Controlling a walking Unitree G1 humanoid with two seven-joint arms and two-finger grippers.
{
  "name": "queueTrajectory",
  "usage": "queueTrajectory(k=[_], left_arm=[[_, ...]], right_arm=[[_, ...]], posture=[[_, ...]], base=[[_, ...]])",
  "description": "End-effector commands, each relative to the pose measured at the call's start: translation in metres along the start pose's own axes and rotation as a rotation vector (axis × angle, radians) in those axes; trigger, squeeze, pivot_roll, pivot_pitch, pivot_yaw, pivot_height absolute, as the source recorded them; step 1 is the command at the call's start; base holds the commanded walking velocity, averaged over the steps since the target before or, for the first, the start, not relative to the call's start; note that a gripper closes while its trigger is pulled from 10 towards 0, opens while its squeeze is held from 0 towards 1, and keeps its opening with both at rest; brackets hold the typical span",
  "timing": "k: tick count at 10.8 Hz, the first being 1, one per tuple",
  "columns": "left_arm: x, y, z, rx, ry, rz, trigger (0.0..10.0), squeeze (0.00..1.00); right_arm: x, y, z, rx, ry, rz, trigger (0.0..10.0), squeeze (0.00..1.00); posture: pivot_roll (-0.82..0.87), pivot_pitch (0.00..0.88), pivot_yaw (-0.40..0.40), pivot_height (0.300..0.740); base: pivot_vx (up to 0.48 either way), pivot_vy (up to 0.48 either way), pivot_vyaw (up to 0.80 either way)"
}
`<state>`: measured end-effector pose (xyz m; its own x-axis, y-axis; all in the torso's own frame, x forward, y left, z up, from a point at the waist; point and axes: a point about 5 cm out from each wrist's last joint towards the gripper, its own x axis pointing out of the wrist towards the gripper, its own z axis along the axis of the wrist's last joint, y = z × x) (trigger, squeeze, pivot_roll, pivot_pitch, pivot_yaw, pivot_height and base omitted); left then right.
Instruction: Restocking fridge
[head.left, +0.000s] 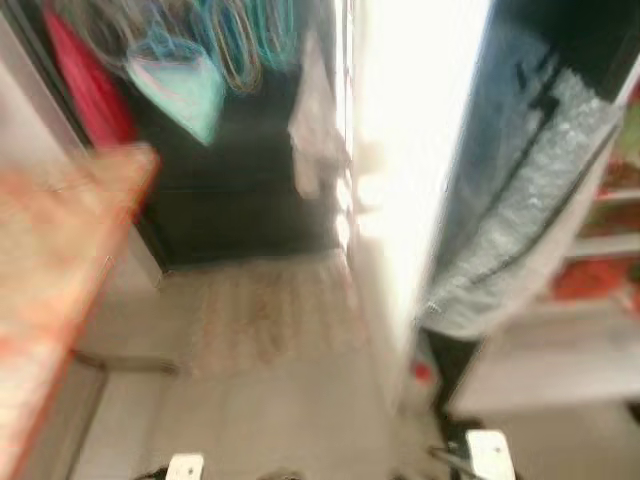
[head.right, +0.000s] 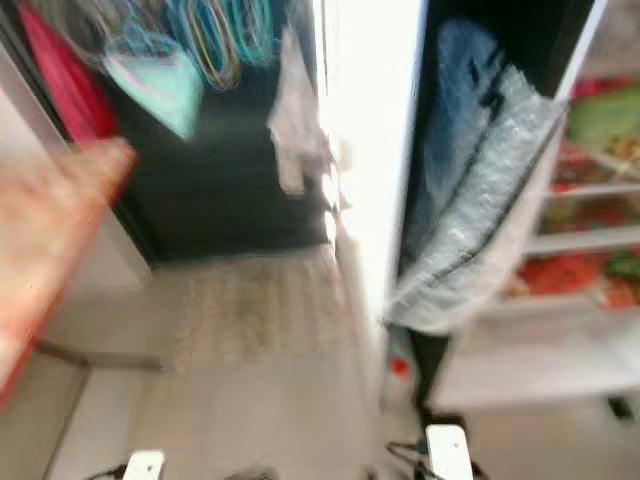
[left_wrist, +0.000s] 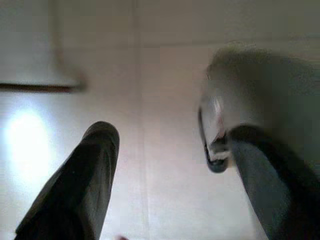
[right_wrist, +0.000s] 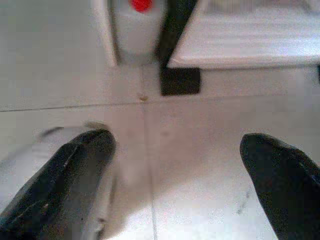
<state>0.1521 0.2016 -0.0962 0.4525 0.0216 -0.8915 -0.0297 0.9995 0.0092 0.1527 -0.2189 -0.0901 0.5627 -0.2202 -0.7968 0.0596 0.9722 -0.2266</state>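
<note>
While two end effectors (left_wrist: 165, 170) (right_wrist: 175, 175) hang spread and empty, one fridge (head.right: 560, 300) stands open.

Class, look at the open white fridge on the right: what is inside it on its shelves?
The open white fridge holds blurred red and green items on white shelves. A silvery quilted cover hanging in front hides its left part.

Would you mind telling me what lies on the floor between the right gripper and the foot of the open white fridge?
Bare pale tiled floor lies between the open right gripper and the white fridge base, as the right wrist view shows.
</note>
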Motion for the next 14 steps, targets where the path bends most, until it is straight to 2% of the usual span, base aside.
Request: queueTrajectory(k=[1, 2, 3, 4, 6, 8, 14], left_arm=[[-0.0014, 0.0007, -0.0114, -0.006, 0.027, -0.003, 10.0, 0.0], [-0.0014, 0.0009, -0.01, -0.031, 0.01, -0.008, 10.0, 0.0], [-0.0017, 0.0024, -0.0109, 0.013, 0.022, -0.008, 10.0, 0.0], [-0.0021, 0.0034, -0.0119, 0.059, 0.027, -0.015, 10.0, 0.0], [-0.0023, 0.0037, -0.014, 0.043, 0.033, -0.01, 10.0, 0.0], [-0.0022, 0.0013, -0.0158, 0.041, 0.041, -0.018, 10.0, 0.0], [-0.0014, -0.0004, -0.0128, 0.022, 0.033, -0.011, 10.0, 0.0]], right_arm=[[-0.0027, 0.014, -0.0103, -0.001, 0.048, 0.074, 10.0, 0.0], [-0.0028, 0.015, -0.0103, 0.006, 0.047, 0.074, 10.0, 0.0], [-0.003, 0.0161, -0.0106, 0.01, 0.046, 0.068, 10.0, 0.0], [-0.0032, 0.0165, -0.0114, 0.021, 0.05, 0.055, 10.0, 0.0], [-0.0034, 0.0182, -0.0103, 0.041, 0.037, 0.077, 10.0, 0.0], [-0.0032, 0.0177, -0.0106, 0.031, 0.044, 0.075, 10.0, 0.0], [-0.0024, 0.0142, -0.0094, 0.035, 0.047, 0.069, 10.0, 0.0]], posture=[[-0.16, 0.0, 0.094, 0.68], [-0.16, 0.0, 0.102, 0.695], [-0.16, 0.0, 0.11, 0.72], [-0.16, 0.0, 0.114, 0.725], [-0.16, 0.0, 0.114, 0.725], [-0.15, 0.0, 0.107, 0.74], [-0.15, 0.0, 0.088, 0.74]], base=[[0.0, 0.0, 0.0], [0.0, 0.0, 0.0], [0.0, 0.0, 0.0], [0.0, -0.262, 0.0], [0.0, -0.371, 0.0], [0.0, 0.0, 0.0], [0.0, 0.0, 0.0]])
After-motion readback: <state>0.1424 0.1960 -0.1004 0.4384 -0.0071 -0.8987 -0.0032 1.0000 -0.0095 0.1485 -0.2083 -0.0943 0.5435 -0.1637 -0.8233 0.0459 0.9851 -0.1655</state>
